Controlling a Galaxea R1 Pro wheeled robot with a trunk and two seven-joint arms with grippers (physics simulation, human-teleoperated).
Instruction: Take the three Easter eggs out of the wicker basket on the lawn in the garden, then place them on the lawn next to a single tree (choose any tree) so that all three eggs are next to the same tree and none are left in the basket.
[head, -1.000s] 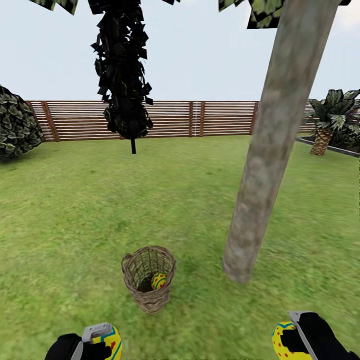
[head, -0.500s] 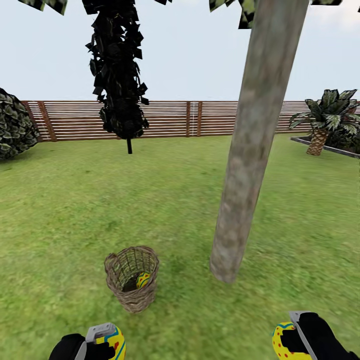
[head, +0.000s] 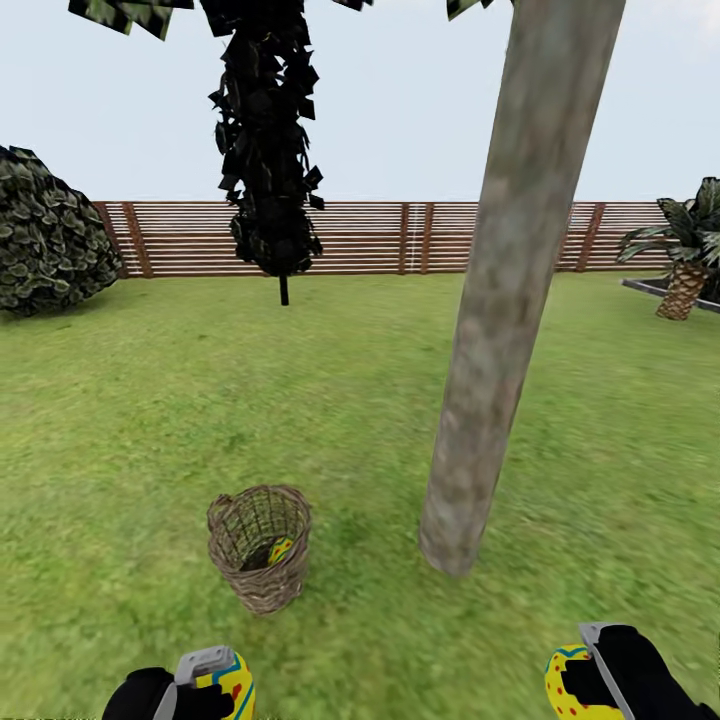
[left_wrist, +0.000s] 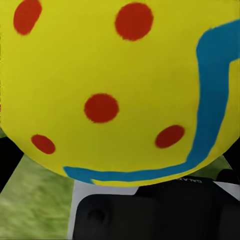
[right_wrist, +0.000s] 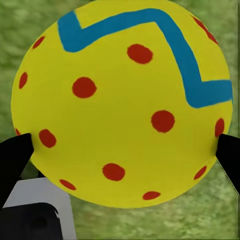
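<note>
Left end effector (head: 205, 690): clamped on a yellow egg (head: 228, 684) at the head view's lower edge; the left wrist view shows that egg (left_wrist: 117, 85) up close, with red dots and a blue zigzag.
Right end effector (head: 590, 680): clamped on a second egg (head: 568, 685); in the right wrist view its dark fingertips (right_wrist: 15, 157) press both flanks of the egg (right_wrist: 122, 105), grass behind.
Third egg (head: 280, 550): low inside the wicker basket (head: 258, 545), half hidden by the weave; its long axis cannot be told.
Basket: upright on the lawn (head: 330, 380), mouth facing up, near the tree (head: 500, 300) and to its left, not touching.
Held eggs' axes: cannot tell.
Tree: trunk leans slightly right toward the top.
Background: slatted fence (head: 380, 238), dark cypress (head: 268, 150), bush (head: 45, 235), palm (head: 690, 250).
</note>
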